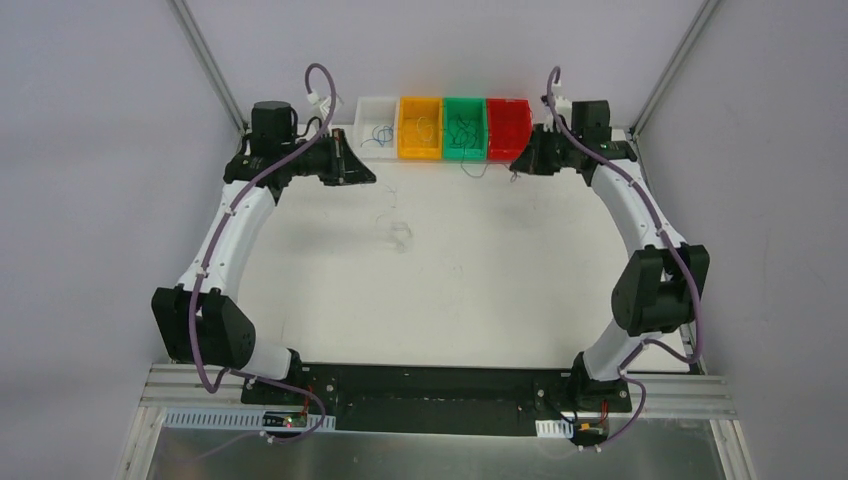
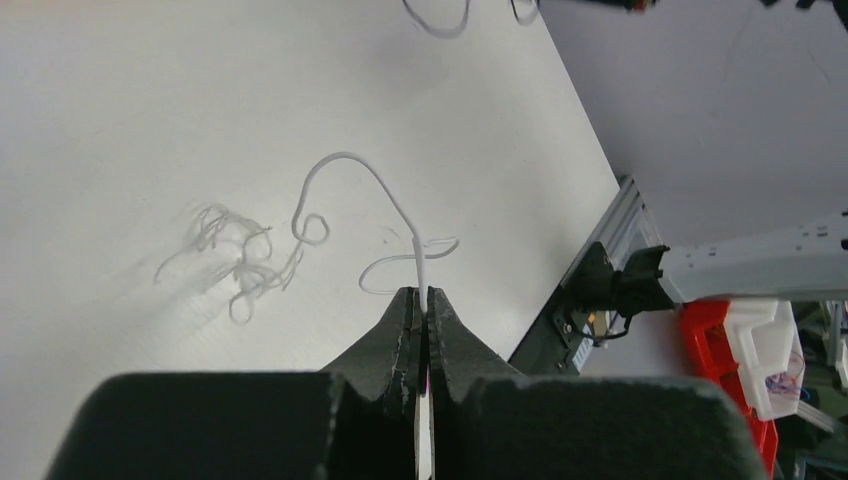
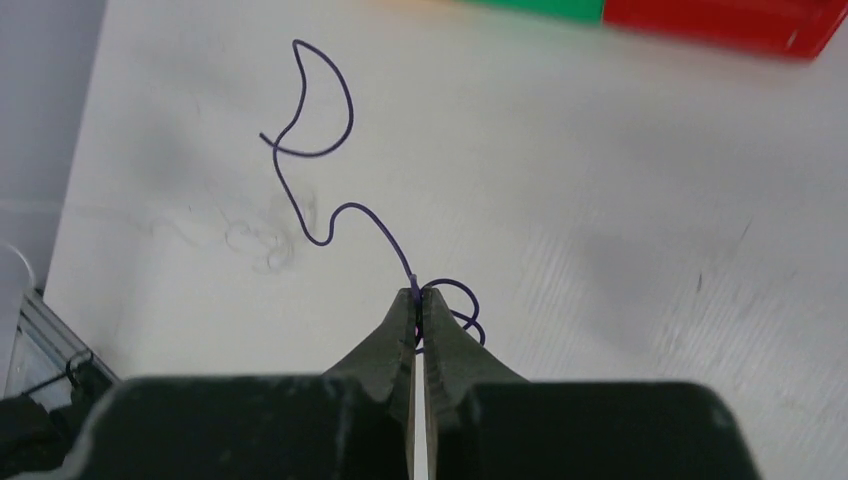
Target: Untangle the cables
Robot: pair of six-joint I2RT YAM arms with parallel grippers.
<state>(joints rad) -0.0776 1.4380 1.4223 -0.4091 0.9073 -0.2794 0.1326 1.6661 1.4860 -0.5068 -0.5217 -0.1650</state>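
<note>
Showing two arms reaching to the far side of a matte white table [image 1: 480, 290], seen from above and from each wrist. From above the wires are barely visible: only a faint pale tangle [image 1: 398, 235] marks mid-table, and its strands cannot be counted. At left, the left claw [image 2: 421, 292] is clenched, its dark, rough, tapering fingers pressed together on a white wire [image 2: 345, 157]. The gripped end is hidden between them. The free part rises in a smooth arch with a small loop on its left and a flat loop beside the fingertips. Left of it lies a grey scribble [image 2: 240, 265]; whether it is wire or shadow cannot be told. A violet-blue loop [image 2: 438, 25] is cut off by the top edge of that view. Along the far edge stand four glossy plastic bins side by side: white bin [image 1: 375, 100], orange bin [image 1: 420, 100], green bin [image 1: 463, 100], red bin [image 1: 508, 103]. Thin curly wires show in the first three; the red one's contents cannot be made out. At right, the right claw [image 3: 417, 293] is likewise clenched, on a thin violet-blue wire [image 3: 300, 200]. This wire snakes away to a crescent-shaped loop and curls into a small coil just beside the fingertips; whether it touches the table is unclear.
</note>
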